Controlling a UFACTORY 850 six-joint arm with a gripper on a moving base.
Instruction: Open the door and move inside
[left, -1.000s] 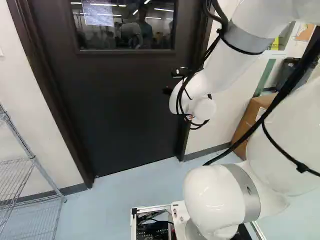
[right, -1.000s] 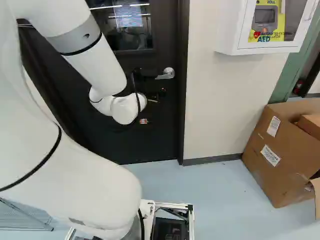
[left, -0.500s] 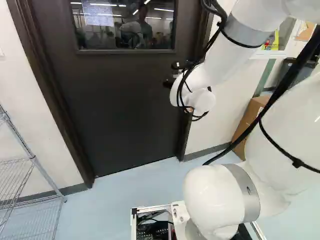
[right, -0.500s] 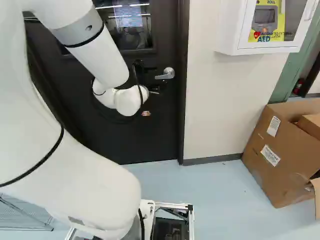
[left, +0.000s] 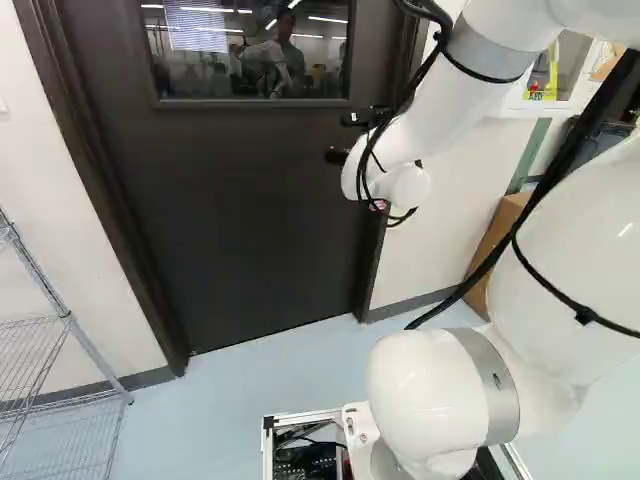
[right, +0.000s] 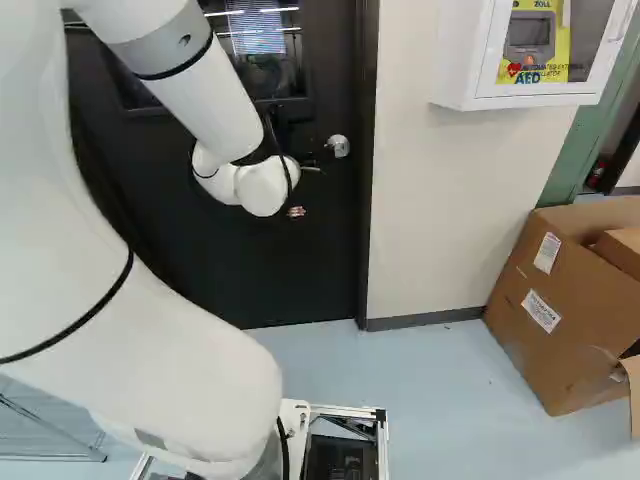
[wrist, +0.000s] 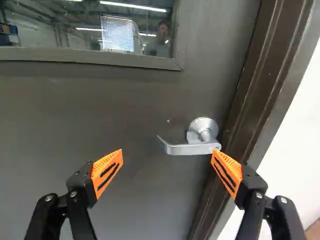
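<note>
Beyond the wrist, the black gripper (right: 312, 165) is partly seen at the silver door handle (right: 338, 146) in the right base view. The dark door (left: 250, 220) stands closed in its frame. In the wrist view the gripper (wrist: 168, 150) has its orange-padded fingers spread wide, nothing gripped. The lever handle (wrist: 190, 149) lies level ahead of the gap; one fingertip overlaps its pivot end, while its free end points toward the other finger. Whether that fingertip touches the handle I cannot tell.
A wire shelf (left: 60, 350) stands left of the door in the left base view. To the door's right are a white wall (right: 430, 200), a wall-mounted AED cabinet (right: 535, 50) and an open cardboard box (right: 560, 300) on the floor.
The wrist and gripper have risen along the door to the handle's height, shifting slightly right in the right base view. The base and door have not moved.
</note>
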